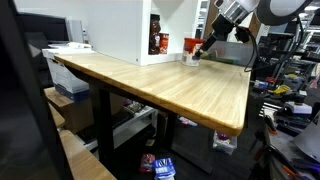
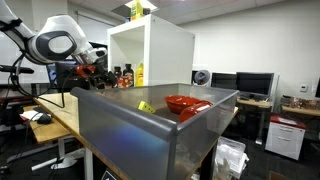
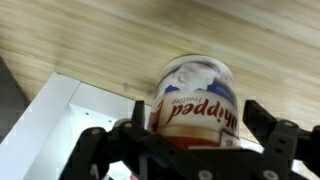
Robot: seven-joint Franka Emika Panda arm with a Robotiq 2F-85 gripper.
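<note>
A white tub with a red label reading "whipped" stands upright on the wooden table. My gripper is open around it, one black finger on each side of the tub, close to its wall. In an exterior view the gripper hangs low over the far end of the table, with the small tub under it. The arm also shows in an exterior view, beside the white cabinet.
A tall white open cabinet stands at the back of the table with bottles inside. A grey bin holds a red bowl and a yellow item. The white cabinet stands next to the tub.
</note>
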